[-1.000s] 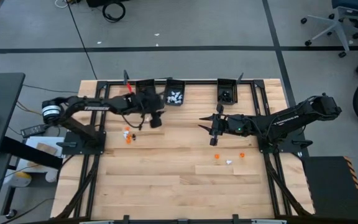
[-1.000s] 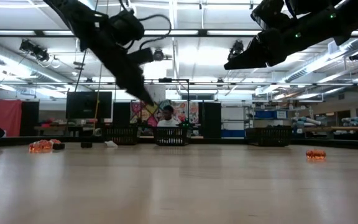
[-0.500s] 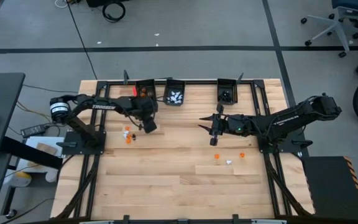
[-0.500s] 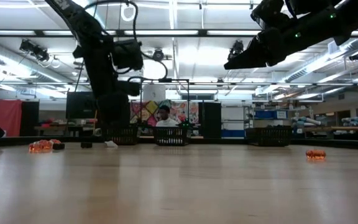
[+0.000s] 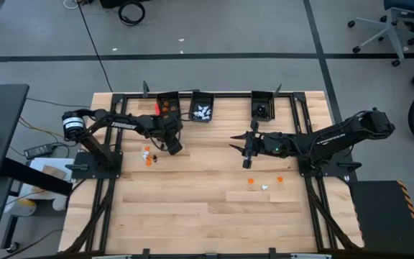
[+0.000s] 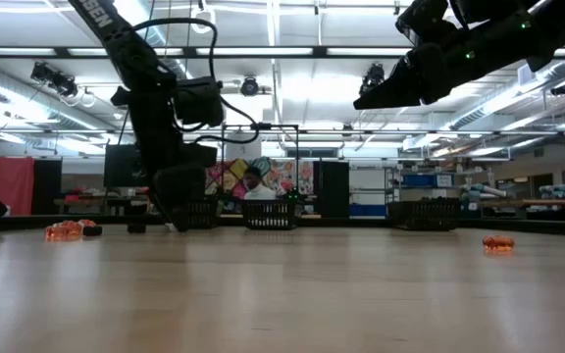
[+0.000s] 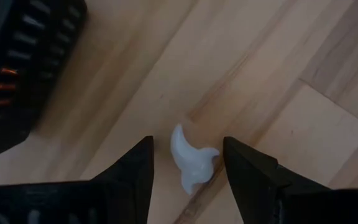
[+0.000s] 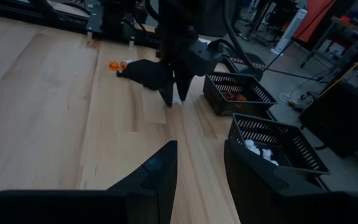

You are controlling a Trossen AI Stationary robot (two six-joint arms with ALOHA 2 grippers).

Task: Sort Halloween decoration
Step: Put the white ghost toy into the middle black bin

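Note:
My left gripper (image 7: 188, 144) is open and low over the table, pointing down, just in front of the bin of orange pieces (image 5: 167, 106). Its fingers stand on either side of a small white trinket (image 7: 192, 164) that lies on the wood, with a gap on both sides. In the high view the left gripper (image 5: 172, 147) hides this trinket. More trinkets lie left of it: a white (image 5: 146, 150), two orange (image 5: 148, 160) and a black one (image 5: 154, 156). My right gripper (image 5: 238, 149) is open and hangs high over the table's middle.
Three black bins stand along the far edge: orange pieces, white pieces (image 5: 203, 110) and black pieces (image 5: 262, 108). Two orange trinkets (image 5: 251, 180) (image 5: 279, 178) and a white one (image 5: 264, 187) lie on the table below the right arm. A person sits in the room beyond (image 6: 254, 186).
My left gripper has swung from a slant to pointing straight down. It has shifted slightly toward the table's left and near edges and has sunk to the table, over the white trinket.

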